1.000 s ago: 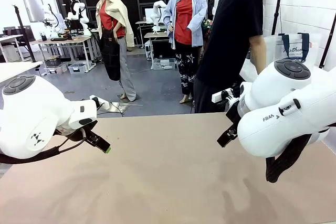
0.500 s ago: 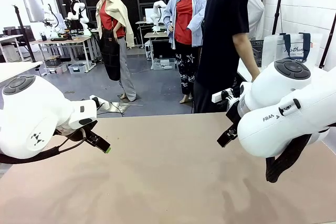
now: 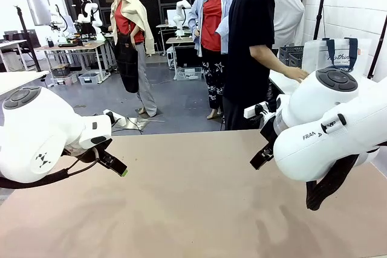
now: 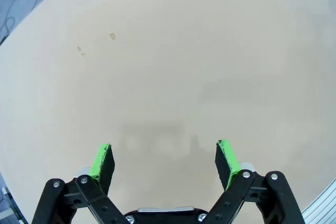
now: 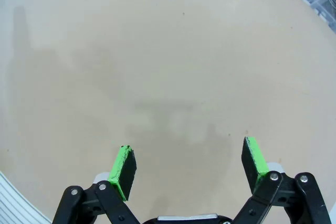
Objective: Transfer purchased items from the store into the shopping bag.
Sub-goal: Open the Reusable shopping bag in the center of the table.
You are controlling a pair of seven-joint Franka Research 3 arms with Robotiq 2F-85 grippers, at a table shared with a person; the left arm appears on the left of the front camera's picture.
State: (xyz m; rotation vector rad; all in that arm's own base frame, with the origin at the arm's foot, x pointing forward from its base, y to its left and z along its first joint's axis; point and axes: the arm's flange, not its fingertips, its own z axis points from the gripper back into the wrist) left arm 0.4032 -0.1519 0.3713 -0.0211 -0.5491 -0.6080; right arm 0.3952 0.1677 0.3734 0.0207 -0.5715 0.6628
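Observation:
The shopping bag [image 3: 336, 56], translucent white with navy handles, stands behind my right arm at the far right, on a side counter. A person in a black T-shirt [image 3: 248, 46] stands at the table's far edge with a hand [image 3: 297, 75] stretched toward that counter. The purchased items are out of view. My left gripper [image 4: 164, 148] hangs open over bare tan tabletop with nothing between its green pads; in the front view it [image 3: 115, 164] sits low at the left. My right gripper [image 5: 188, 148] is likewise open and empty above the table, at the right [image 3: 261, 156] in the front view.
The tan table [image 3: 193, 203] spreads bare between the two arms. Dark mesh baskets [image 3: 290, 54] sit on the side counter beside the bag. My bulky right arm [image 3: 332, 125] blocks much of the right side. Beyond the table lies open grey floor.
The person has straightened up and turned right, reaching a hand out over the side counter near the bag. Neither arm nor gripper has moved.

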